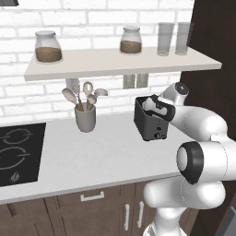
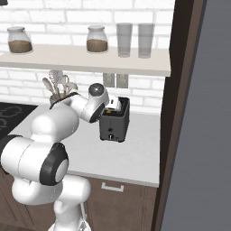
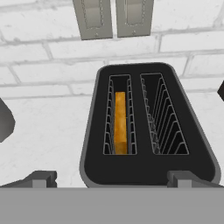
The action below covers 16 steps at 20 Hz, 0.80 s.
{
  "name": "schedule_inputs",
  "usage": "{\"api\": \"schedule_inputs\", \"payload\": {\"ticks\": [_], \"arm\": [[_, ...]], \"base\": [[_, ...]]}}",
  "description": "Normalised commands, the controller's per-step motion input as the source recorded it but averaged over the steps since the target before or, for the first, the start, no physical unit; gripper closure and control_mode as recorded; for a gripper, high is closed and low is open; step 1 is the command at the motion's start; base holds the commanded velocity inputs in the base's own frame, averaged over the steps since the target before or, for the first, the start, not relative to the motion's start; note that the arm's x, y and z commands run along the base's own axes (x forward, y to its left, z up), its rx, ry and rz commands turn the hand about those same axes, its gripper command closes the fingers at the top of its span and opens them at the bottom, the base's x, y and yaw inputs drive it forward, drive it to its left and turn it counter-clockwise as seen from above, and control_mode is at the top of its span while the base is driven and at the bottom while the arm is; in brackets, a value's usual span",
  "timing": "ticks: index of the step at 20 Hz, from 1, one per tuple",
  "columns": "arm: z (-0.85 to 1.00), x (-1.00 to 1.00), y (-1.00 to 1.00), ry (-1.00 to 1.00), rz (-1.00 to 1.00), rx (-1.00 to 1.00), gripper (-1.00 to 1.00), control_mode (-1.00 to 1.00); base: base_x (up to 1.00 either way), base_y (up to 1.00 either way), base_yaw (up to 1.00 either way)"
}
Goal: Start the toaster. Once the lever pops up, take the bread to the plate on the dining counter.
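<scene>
The dark toaster [image 1: 148, 125] stands on the white worktop against the brick wall, also seen from the right base [image 2: 115, 126]. From above, the toaster [image 3: 148, 173] shows two wire slots, and the golden-brown bread [image 3: 120, 122] sits deep in its left slot. My gripper [image 1: 155, 106] hovers just over the toaster's top, pointing down at it [image 2: 113, 105]. The gripper [image 3: 113, 178] is open, its fingertips [image 3: 41, 177] standing wide to either side of the toaster's near end, holding nothing. The plate and the dining counter are out of view.
A grey utensil cup [image 1: 85, 118] with spoons stands left of the toaster, and a black hob [image 1: 18, 152] lies further left. A shelf [image 1: 120, 64] with jars and glasses hangs overhead. Wall outlets [image 3: 113, 17] sit behind the toaster. A tall dark cabinet [image 2: 180, 99] closes the right side.
</scene>
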Motion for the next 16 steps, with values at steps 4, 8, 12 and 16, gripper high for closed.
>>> {"api": "schedule_inputs", "payload": {"ticks": [4, 8, 12, 16], "arm": [[0.0, 0.0, 0.0, 0.0, 0.0, 0.0, -1.0, -1.0], [0.0, 0.0, 0.0, 0.0, 0.0, 0.0, -1.0, -1.0], [0.0, 0.0, 0.0, 0.0, 0.0, 0.0, -1.0, -1.0], [0.0, 0.0, 0.0, 0.0, 0.0, 0.0, -1.0, -1.0]], "base": [[0.0, 0.0, 0.0], [0.0, 0.0, 0.0], [0.0, 0.0, 0.0], [0.0, 0.0, 0.0]]}}
